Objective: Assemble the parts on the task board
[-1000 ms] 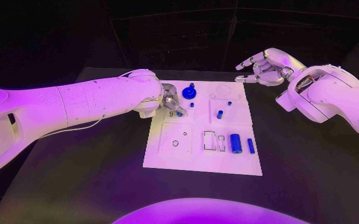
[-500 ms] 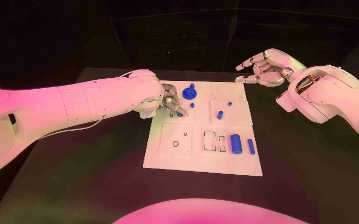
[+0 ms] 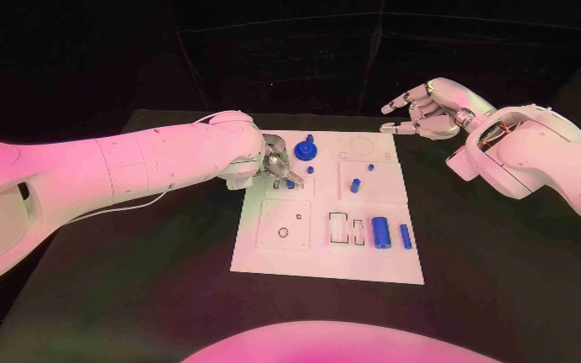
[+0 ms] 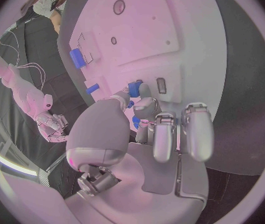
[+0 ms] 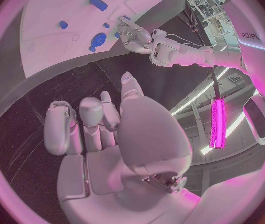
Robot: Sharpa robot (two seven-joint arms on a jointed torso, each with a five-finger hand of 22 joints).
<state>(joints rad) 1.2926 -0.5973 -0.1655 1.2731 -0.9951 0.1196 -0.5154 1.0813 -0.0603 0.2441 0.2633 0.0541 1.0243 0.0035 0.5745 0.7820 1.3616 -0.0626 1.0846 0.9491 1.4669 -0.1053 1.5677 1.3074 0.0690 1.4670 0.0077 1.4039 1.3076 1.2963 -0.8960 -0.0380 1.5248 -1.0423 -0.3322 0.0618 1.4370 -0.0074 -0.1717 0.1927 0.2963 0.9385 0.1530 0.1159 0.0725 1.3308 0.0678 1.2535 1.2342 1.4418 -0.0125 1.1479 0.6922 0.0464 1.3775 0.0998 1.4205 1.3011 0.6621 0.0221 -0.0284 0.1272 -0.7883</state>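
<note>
The task board [image 3: 327,258] lies in the middle of the black table [image 3: 145,296], its long axis running from six to twelve o'clock away from me. On it, toward four o'clock, a large blue cylinder [image 3: 381,232] and a smaller blue cylinder [image 3: 405,236] lie side by side, both with their long axes along that same six-to-twelve line. A short blue peg [image 3: 355,185] sits near the board's centre, tilted only slightly off that line, and a tiny blue stud [image 3: 370,166] is beyond it. At the board's twelve o'clock end a round blue knob piece [image 3: 306,149] stands with a stem pointing away from me.

My left hand [image 3: 274,167] is at the board's ten o'clock corner, fingertips above the board around a small blue part [image 4: 134,88]; in my left wrist view my thumb and a finger [image 4: 146,92] close against it, another small blue part [image 4: 136,121] showing just beneath the fingers, so I am pinching it. Its own long axis I cannot make out.

My right hand [image 3: 421,113] hovers off the board's two o'clock corner, fingers loosely curled and apart, holding nothing.

The only writing I can find is on my own white body, in my right wrist view, partly readable as "arpa".

Against the picture of a second ago, my left hand has stayed at the same spot and my right has not shifted; no part on the board has moved.
</note>
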